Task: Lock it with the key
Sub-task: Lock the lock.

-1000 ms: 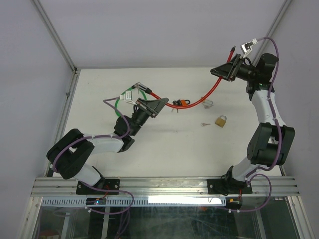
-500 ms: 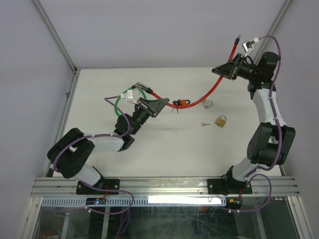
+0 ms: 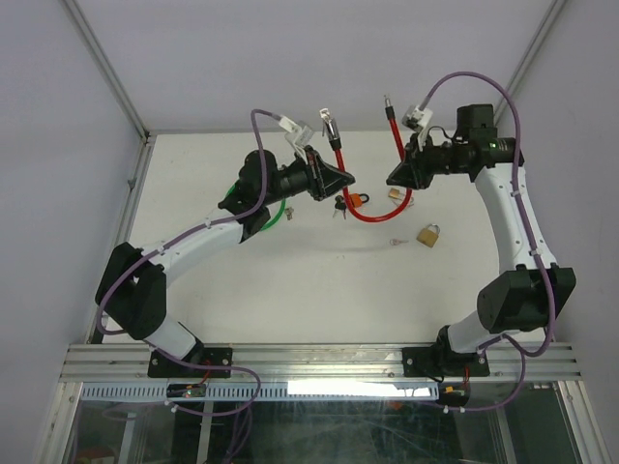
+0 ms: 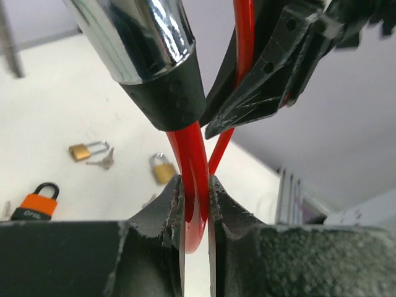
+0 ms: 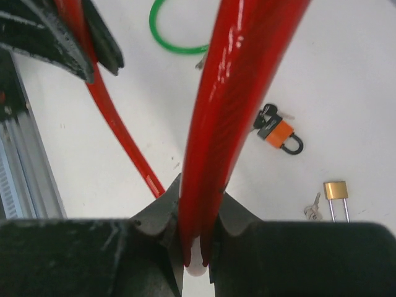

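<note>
A red cable lock (image 3: pixel 370 214) hangs in a U between both grippers, above the table. My left gripper (image 3: pixel 338 178) (image 4: pixel 195 184) is shut on the red cable (image 4: pixel 193 167) just below its chrome lock head (image 4: pixel 139 37). My right gripper (image 3: pixel 395 177) (image 5: pixel 199 195) is shut on the cable's other leg (image 5: pixel 232 99), below the pin end (image 3: pixel 389 102). A small loose key (image 3: pixel 397 242) (image 5: pixel 312 209) lies beside a brass padlock (image 3: pixel 428 235) (image 5: pixel 335 190). More keys (image 3: pixel 338 206) lie at an orange padlock (image 3: pixel 356 200) (image 5: pixel 281 136).
A green cable (image 3: pixel 263 209) (image 5: pixel 176 34) lies on the white table (image 3: pixel 290 280) under the left arm. A second brass padlock (image 3: pixel 397 194) (image 4: pixel 162 168) sits near the red loop. Walls enclose the table at the back and sides.
Both arms have swung toward each other, bending the red cable into a hanging loop. The right jaws have closed tighter on the cable.
</note>
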### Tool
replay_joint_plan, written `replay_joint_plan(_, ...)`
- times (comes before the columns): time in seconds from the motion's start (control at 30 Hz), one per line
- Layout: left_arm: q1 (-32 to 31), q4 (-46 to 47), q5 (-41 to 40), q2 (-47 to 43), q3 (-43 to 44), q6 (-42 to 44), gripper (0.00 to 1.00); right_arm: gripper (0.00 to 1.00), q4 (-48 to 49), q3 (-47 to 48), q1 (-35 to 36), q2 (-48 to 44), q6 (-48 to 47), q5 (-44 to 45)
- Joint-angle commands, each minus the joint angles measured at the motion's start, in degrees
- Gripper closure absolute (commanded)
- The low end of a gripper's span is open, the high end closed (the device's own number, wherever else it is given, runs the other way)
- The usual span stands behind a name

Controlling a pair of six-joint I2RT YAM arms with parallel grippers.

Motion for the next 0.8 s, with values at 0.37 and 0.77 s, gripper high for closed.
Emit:
replay_joint_plan(0.37, 1.7, -36.8, 13.5, -0.1, 11.6, 38.8, 1.0, 1.0, -25.2, -8.6, 7.2, -12.0, -30.6, 11.2)
replay_joint_plan(0.77, 2.0, -39.7, 19.9, -4.8, 8.0, 47.8, 1.0, 1.0, -26.2, -18.5, 8.3, -16.0, -31.1, 8.6)
